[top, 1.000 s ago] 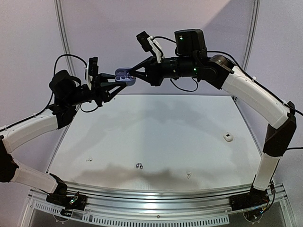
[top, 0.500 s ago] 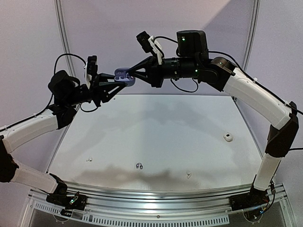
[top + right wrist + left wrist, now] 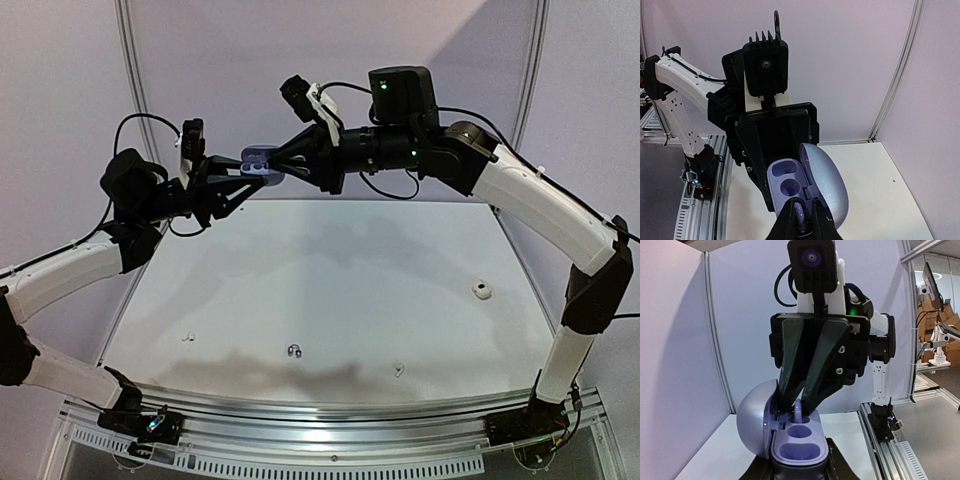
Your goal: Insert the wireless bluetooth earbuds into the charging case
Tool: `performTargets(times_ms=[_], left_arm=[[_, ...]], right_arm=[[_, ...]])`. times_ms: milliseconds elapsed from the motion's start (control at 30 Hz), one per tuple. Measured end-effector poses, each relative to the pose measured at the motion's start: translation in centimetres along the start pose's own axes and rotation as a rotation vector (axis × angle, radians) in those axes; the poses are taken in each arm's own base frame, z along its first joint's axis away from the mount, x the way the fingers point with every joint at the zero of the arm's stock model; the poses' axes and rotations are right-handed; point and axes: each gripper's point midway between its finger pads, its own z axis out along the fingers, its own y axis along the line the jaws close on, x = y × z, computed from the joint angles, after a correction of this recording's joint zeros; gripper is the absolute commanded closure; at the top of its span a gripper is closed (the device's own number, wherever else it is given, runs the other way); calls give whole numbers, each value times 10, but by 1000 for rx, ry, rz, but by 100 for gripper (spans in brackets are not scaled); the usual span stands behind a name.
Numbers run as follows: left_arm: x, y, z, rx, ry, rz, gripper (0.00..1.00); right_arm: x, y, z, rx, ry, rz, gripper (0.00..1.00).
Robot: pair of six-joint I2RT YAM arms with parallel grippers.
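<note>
An earbud (image 3: 798,412) is pinched by the right hand (image 3: 802,216) at an end socket of the open case (image 3: 799,444), lower centre of the left wrist view, itself clamped in the left hand (image 3: 248,168). It should be pressed straight down before release.

**A:** The white desk (image 3: 330,260) is carrying only small bits. Dark grey earbuds (image 3: 294,350) are lying near its front edge.

**B:** One white earbud (image 3: 185,337) is sitting front left, another white earbud (image 3: 398,370) front right, and a small round white piece (image 3: 483,290) is resting far right.
</note>
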Motion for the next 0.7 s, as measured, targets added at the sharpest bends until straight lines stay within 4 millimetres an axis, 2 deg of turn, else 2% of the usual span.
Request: performTargets(times_ms=[233, 467, 600, 700], left_arm=[[2, -2, 0, 10, 4, 6, 100], [2, -2, 0, 11, 6, 24, 100], [1, -1, 0, 6, 2, 38, 100], [1, -1, 0, 2, 2, 41, 100]], right_arm=[[3, 3, 0, -5, 5, -9, 79], [4, 5, -5, 11, -15, 2, 67], [0, 6, -13, 26, -30, 10, 61], [-12, 5, -22, 44, -75, 7, 57]])
